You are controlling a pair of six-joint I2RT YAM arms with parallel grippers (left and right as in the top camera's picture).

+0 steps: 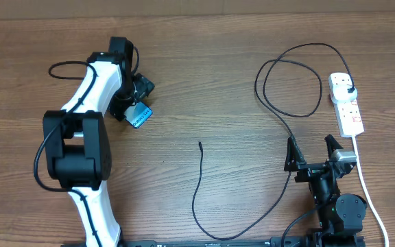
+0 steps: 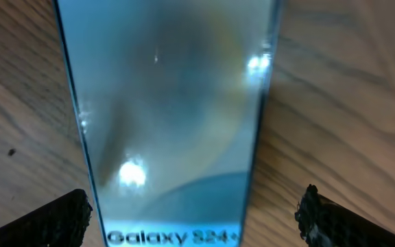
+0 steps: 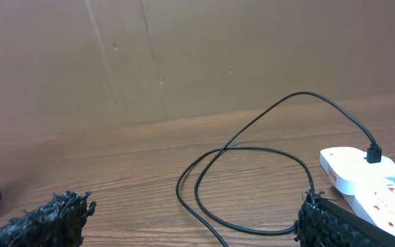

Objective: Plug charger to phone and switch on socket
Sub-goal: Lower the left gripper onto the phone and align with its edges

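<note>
Now our left claw (image 2: 194, 209) stands apart around the slim, probably slippery phone (image 2: 170, 103), so we should pinch its long edges; right claw (image 3: 190, 209) apart too.

Glossy glass phone (image 2: 170, 103), matt wood-grain table (image 1: 204, 82), smooth white plastic socket (image 1: 350, 113), matt black charger (image 3: 374, 154)

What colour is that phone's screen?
The phone has a light blue-teal screen, clearest in the left wrist view.
</note>
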